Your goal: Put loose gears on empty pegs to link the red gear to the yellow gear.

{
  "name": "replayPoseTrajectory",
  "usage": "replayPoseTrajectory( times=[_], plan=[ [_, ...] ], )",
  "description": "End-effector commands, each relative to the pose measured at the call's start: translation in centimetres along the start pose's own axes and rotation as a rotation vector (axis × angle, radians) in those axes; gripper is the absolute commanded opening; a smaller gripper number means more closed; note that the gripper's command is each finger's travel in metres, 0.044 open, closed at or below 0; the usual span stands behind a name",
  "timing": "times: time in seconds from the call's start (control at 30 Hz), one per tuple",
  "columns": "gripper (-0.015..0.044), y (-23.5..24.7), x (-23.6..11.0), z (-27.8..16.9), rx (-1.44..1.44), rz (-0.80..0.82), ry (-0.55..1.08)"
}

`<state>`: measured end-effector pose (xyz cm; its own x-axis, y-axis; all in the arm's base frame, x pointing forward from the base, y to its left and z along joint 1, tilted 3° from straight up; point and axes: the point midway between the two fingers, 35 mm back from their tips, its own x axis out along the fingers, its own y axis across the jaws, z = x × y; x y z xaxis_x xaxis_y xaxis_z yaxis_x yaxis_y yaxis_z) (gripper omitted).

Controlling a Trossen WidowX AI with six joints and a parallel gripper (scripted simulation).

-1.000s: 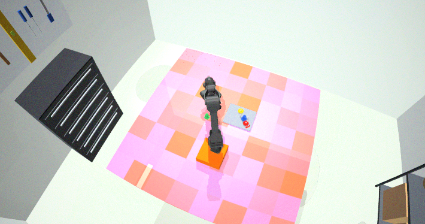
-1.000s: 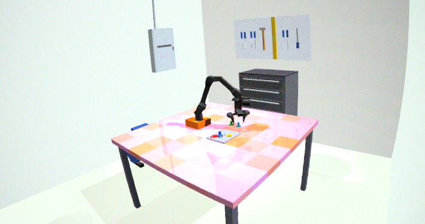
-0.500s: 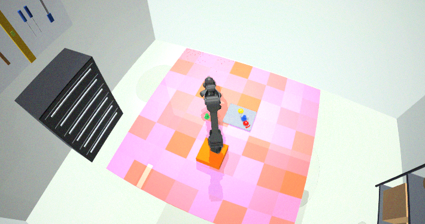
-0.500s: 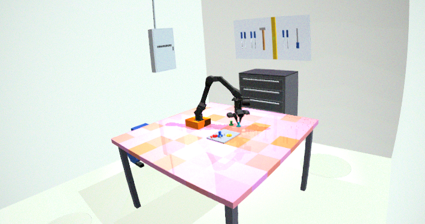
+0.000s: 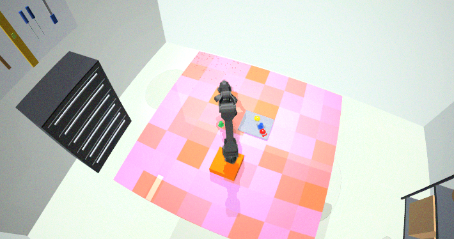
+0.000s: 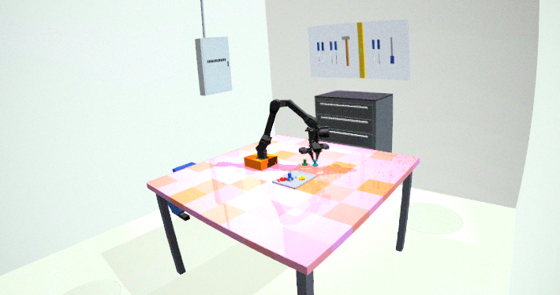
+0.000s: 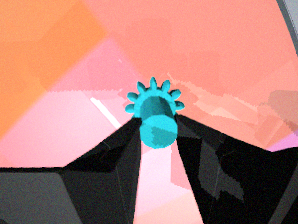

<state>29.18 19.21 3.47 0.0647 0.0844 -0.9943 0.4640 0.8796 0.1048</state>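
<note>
My gripper (image 6: 315, 160) (image 7: 157, 123) is shut on the round handle of the cyan gear (image 6: 315, 163) (image 7: 158, 131), which is at or just above the table top. The arm hides this gear in the top view. A green gear (image 5: 220, 124) (image 6: 304, 162) stands loose on the table beside it, towards the robot's base. The grey board (image 5: 247, 128) (image 6: 300, 184) bears the red gear (image 5: 262, 131) (image 6: 283, 179), the yellow gear (image 5: 257, 118) (image 6: 302, 178) and a blue gear (image 5: 261, 126) (image 6: 289, 177) beside the red one. Whether the blue gear sits flat is too small to tell.
The orange base block (image 5: 220, 165) (image 6: 256, 162) carries the arm. The red arrow (image 5: 265, 135) lies beside the red gear on the board. A pale strip (image 5: 155, 188) lies near the table's edge. A corner of the board shows at the wrist view's upper right.
</note>
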Motion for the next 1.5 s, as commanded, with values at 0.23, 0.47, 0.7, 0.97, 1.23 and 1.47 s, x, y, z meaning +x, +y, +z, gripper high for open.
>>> replayPoseTrajectory(
  times=[0.23, 0.47, 0.7, 0.97, 1.23, 1.47],
  plan=[
    [0.0000, 0.4, -2.8, 0.5, -0.004, -0.001, -0.006],
    [0.0000, 0.4, -4.6, 0.5, -0.002, -0.006, -0.002],
    [0.0000, 0.4, -6.5, 0.5, 0.001, -0.011, 0.003],
    [0.0000, 0.2, -8.6, 0.4, 0.004, -0.017, 0.007],
    [0.0000, -0.1, -10.8, 0.2, 0.007, -0.023, 0.012],
    [0.0000, -0.5, -12.7, 0.0, 0.009, -0.028, 0.017]
  ],
)
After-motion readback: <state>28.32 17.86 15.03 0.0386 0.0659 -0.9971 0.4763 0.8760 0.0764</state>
